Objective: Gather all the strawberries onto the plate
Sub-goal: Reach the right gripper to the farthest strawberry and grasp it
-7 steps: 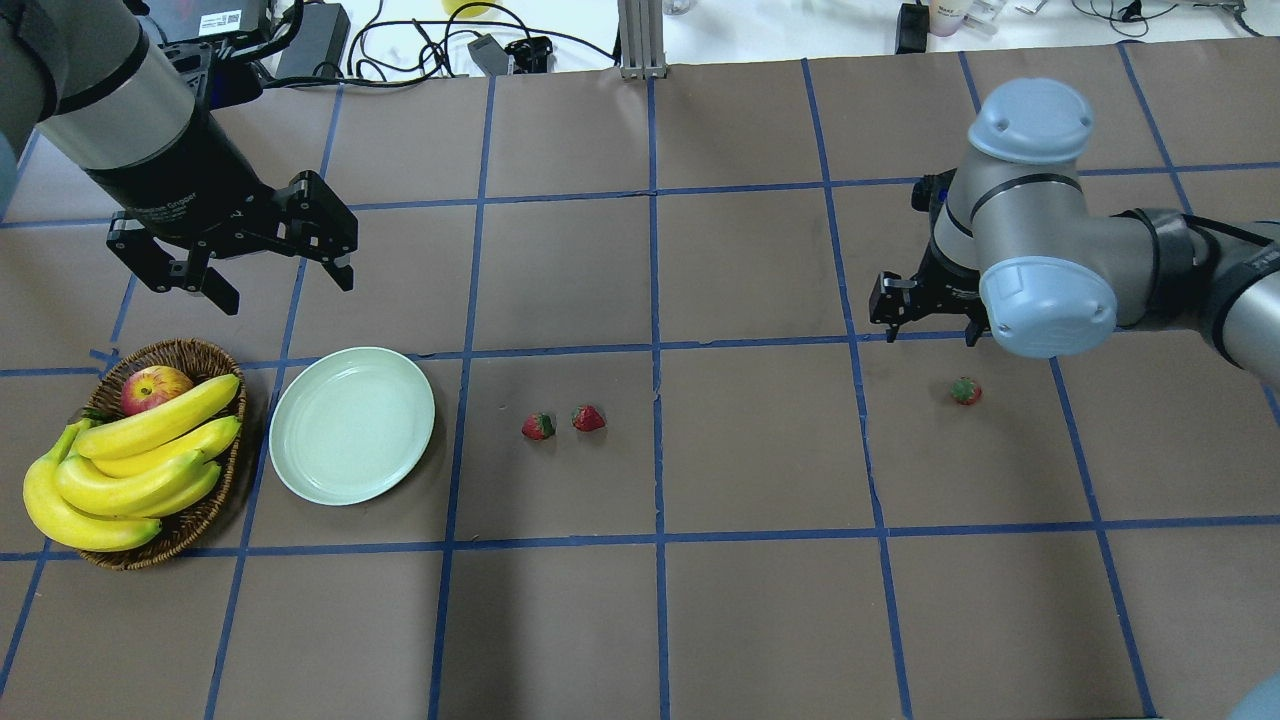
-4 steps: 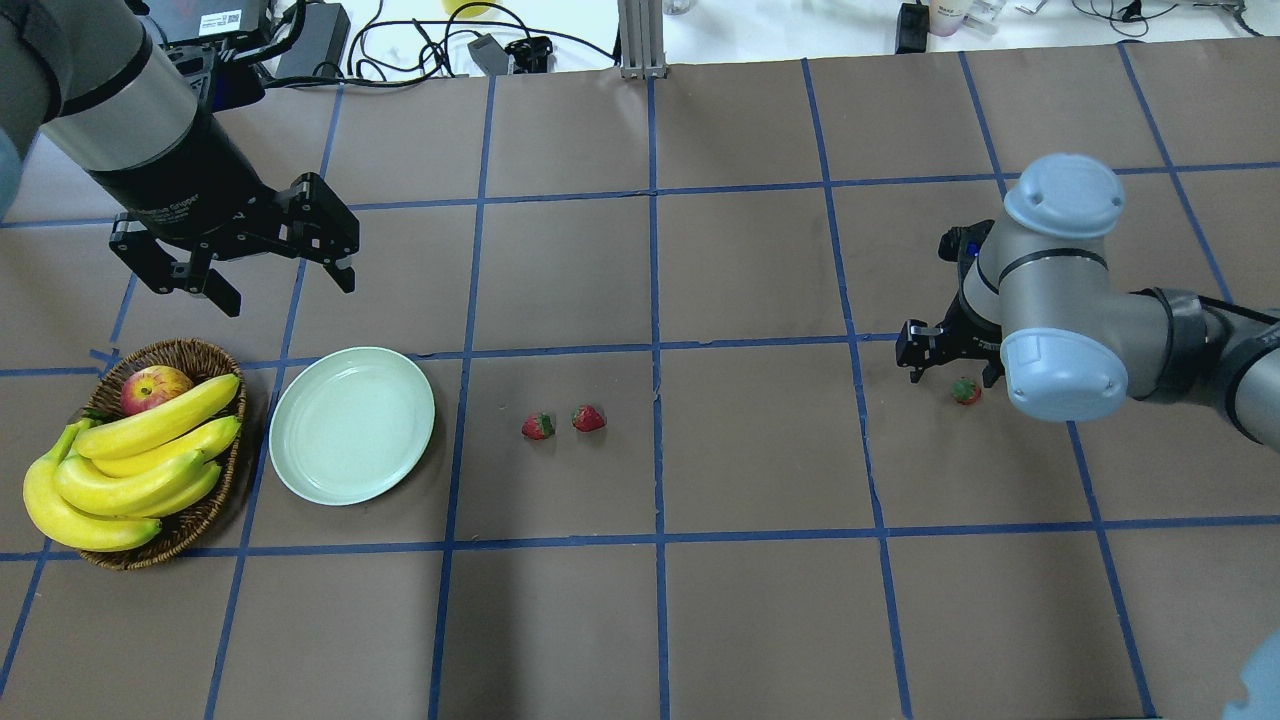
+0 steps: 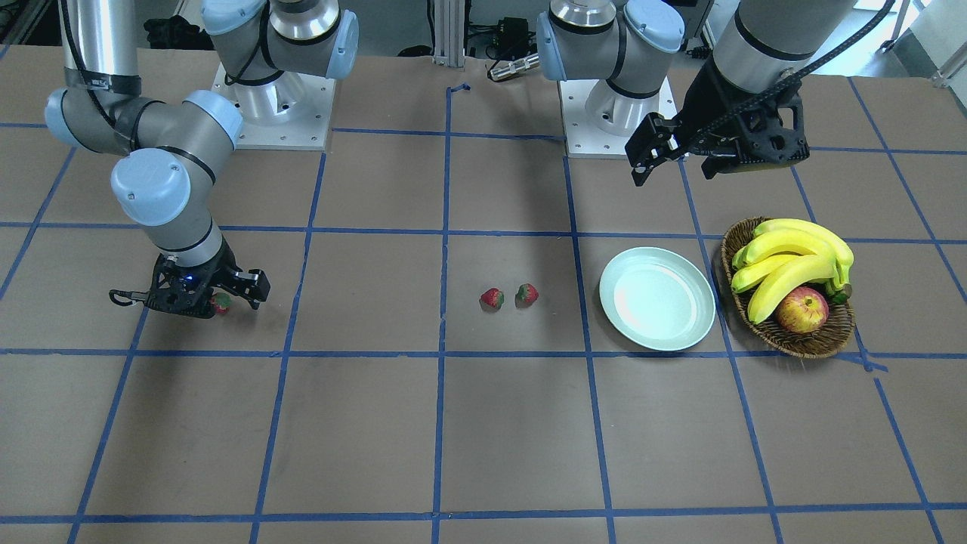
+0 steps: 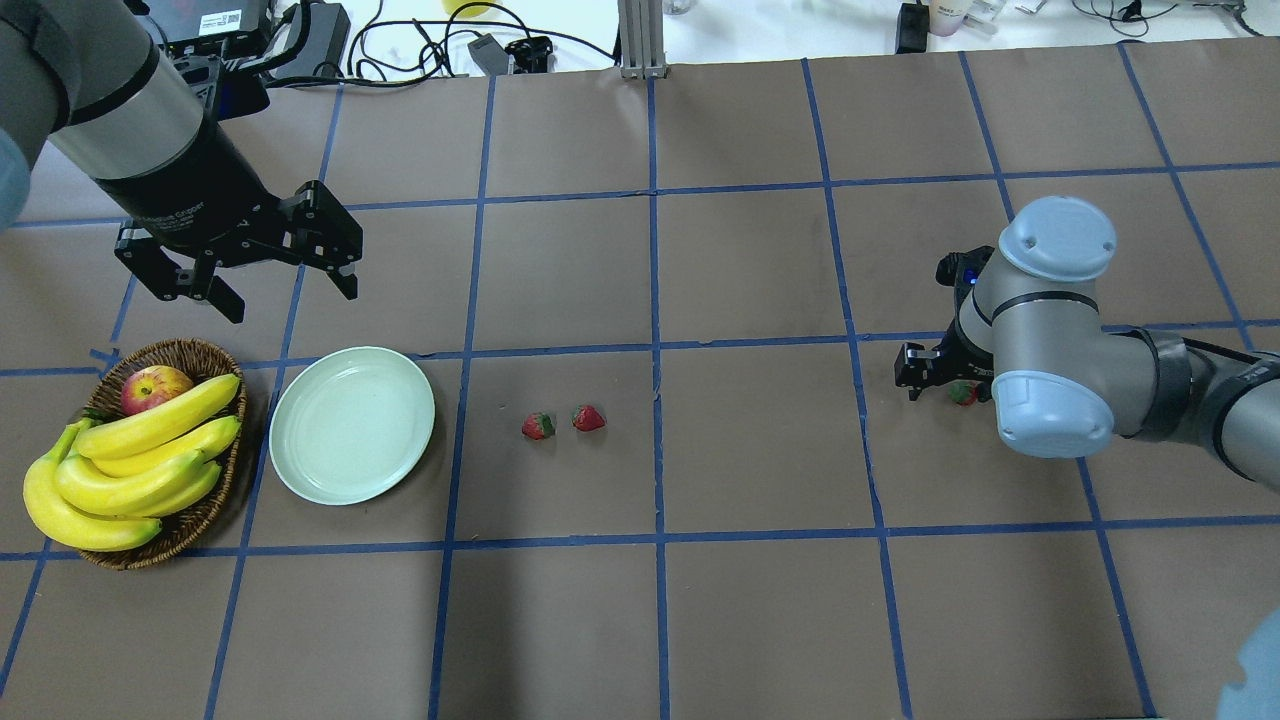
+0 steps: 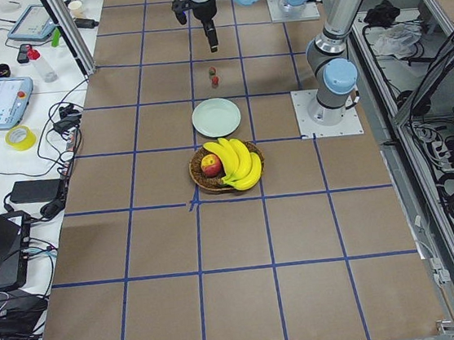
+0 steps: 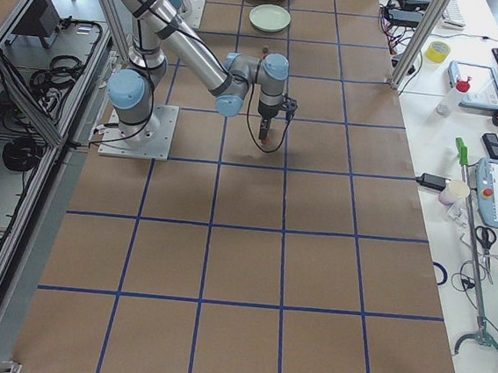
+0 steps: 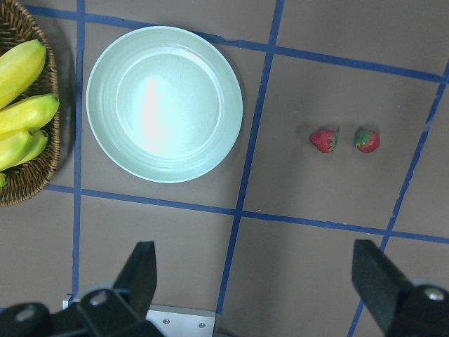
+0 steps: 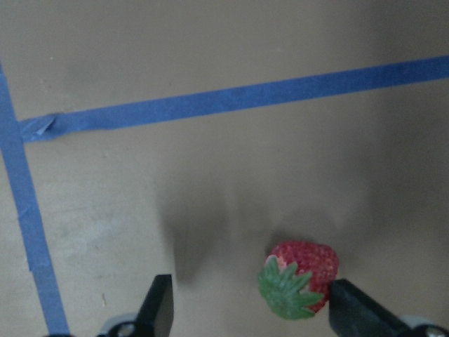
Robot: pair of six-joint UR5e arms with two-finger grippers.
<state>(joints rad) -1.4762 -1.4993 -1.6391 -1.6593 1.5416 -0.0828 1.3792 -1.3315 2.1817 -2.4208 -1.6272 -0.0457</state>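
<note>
The right gripper (image 8: 252, 309) is down at the table (image 4: 760, 620) with its jaws spread wide. One strawberry (image 8: 302, 275) lies between them. In the right wrist view this berry rests on the brown surface with its green cap toward the camera, closer to the finger on that view's right. It seems just short of touching that finger, though it sits so near the frame's lower edge that this is hard to judge. The gripper grasps nothing.

The left gripper (image 4: 290, 298) hangs well above the table near the plate and the basket, touching neither. Its jaws are also spread wide, with nothing between them.

The table is covered in brown paper, divided into large squares by lines of blue tape.

On the robot's left side sits a brown wicker basket (image 4: 190, 352). It holds a bunch of yellow bananas (image 4: 130, 460), which fills most of it and hangs over one rim. A red-yellow apple (image 4: 155, 388) is tucked against the bananas at the basket's far edge in the overhead view.

Just beside the basket, toward the middle of the table, is a round, shallow, pale green plate (image 4: 352, 425) with a raised rim.

All three berries lie on the table, outside the plate. Two strawberries (image 4: 538, 426) lie side by side near the middle of the table, close together but apart. They are on the side of the plate away from the basket. The one between the right gripper's jaws is well apart from them, on the robot's right side.
</note>
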